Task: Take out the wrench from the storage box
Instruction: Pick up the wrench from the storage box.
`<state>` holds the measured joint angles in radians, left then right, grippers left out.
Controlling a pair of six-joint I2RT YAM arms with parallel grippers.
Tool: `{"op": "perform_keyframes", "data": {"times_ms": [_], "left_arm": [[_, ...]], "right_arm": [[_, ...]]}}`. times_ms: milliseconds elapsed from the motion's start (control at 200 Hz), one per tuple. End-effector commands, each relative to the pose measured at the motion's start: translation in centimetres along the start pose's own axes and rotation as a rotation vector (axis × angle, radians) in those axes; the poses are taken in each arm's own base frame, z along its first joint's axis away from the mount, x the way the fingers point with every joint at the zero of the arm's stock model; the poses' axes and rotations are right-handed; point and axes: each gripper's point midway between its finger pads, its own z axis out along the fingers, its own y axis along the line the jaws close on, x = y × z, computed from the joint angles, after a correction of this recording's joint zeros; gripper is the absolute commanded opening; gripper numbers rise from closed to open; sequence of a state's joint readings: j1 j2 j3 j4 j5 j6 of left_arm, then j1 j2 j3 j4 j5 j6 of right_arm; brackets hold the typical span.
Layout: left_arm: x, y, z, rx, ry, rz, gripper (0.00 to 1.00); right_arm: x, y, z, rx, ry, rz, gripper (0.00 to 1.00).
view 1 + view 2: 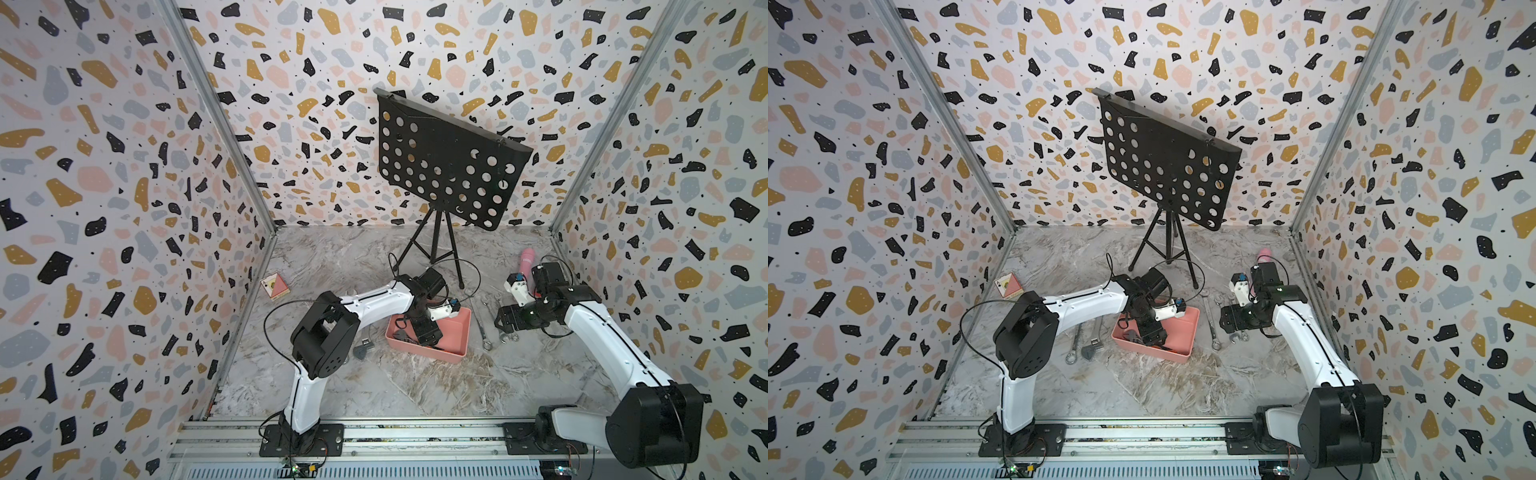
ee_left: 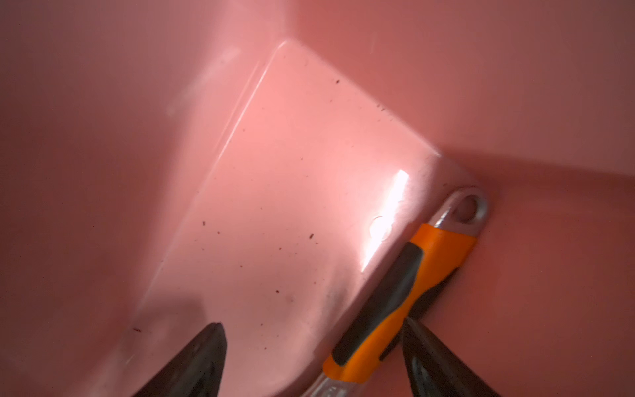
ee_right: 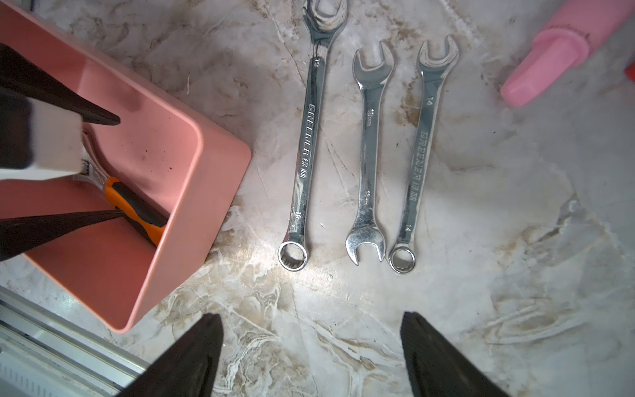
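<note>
Wrench (image 2: 395, 292) lies tight against the box (image 2: 275, 154) wall, so the open left claw (image 2: 311, 323) around it could slip or drag the box; right claw (image 3: 311, 316) hangs open beside the box.

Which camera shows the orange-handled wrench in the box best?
Left wrist: the wrench is close up, handle along the storage box wall between open jaws. Right wrist shows it smaller, head partly hidden. In both top views the left arm mostly covers it.

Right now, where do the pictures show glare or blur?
Left wrist view: glare on the storage box floor beside the orange-handled wrench; near walls blurred. Right wrist view: steel wrenches sharp, table brightly lit. Both top views: even light, no glare.
</note>
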<state>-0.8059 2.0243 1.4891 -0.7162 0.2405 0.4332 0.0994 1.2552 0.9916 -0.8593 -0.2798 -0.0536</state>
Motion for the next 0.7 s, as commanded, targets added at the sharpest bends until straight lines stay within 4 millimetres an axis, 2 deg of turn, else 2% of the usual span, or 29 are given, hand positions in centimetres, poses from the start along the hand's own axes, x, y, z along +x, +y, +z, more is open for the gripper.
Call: {"op": "perform_keyframes", "data": {"times_ms": [0, 145, 345, 576, 691], "left_arm": [[2.1, -0.4, 1.4, 0.037, 0.099, 0.067, 0.83], [2.8, 0.1, 2.2, 0.027, 0.149, 0.096, 0.82], [4.2, 2.4, 3.8, -0.082, 0.235, 0.108, 0.77], [2.7, 5.3, 2.9, -0.25, 0.206, 0.113, 0.67], [2.2, 5.5, 2.2, -0.278, 0.178, 0.111, 0.65]], "right_arm": [[0.0, 0.1, -0.4, 0.004, -0.012, -0.014, 0.88], [0.1, 0.0, -0.2, 0.005, -0.006, -0.012, 0.91], [0.2, -0.2, 0.1, 0.015, 0.0, -0.014, 0.94], [0.1, -0.3, 0.2, 0.019, 0.002, -0.014, 0.97], [0.1, -0.3, 0.2, 0.018, 0.004, -0.014, 0.98]]}}
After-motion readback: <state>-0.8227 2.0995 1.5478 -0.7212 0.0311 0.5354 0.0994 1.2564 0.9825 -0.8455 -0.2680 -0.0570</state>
